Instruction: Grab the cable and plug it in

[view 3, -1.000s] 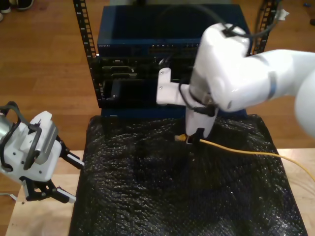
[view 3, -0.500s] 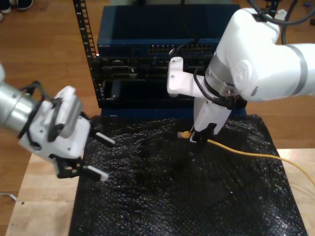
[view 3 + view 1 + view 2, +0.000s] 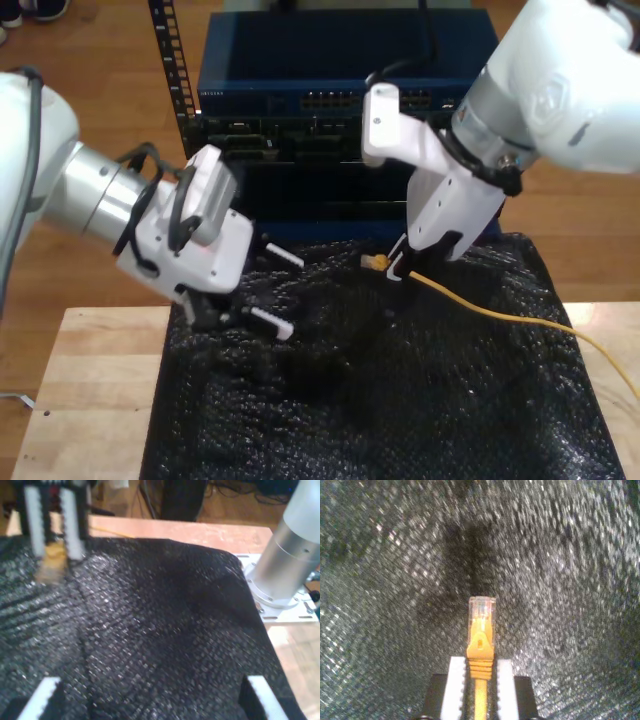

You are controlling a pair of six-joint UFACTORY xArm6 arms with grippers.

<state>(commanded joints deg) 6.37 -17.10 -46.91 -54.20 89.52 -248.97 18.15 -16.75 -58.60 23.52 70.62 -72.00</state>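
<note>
My second gripper (image 3: 480, 680) is pinching the cable (image 3: 481, 655) just behind its boot, the two white fingers (image 3: 456, 680) pressing on either side so that the clear plug (image 3: 482, 611) is sticking out straight ahead of them. In the exterior view the same gripper (image 3: 400, 270) is holding the plug (image 3: 377, 263) just above the far edge of the black mat (image 3: 400, 400), with the rest of the yellow cable (image 3: 500, 315) trailing across the mat toward that view's right. My first gripper (image 3: 150, 695) is hanging over the mat (image 3: 150, 620) with its fingers (image 3: 45, 690) spread wide and nothing between them; in the exterior view it (image 3: 265, 290) is sitting toward that view's left, well apart from the plug. Beyond the mat, the rack (image 3: 300, 130) of network gear is standing with its rows of ports (image 3: 340, 100) facing the arms, higher than the plug and some way off from it. So the grab looks done: the cable is being held firmly and the plug is pointing roughly toward the first gripper's side. What is left, by my reading, is the larger half: carrying the plug up to a port, lining it up square, and pushing it home. I cannot tell which port is meant, nor whether the plug's latch is turned the right way.
</note>
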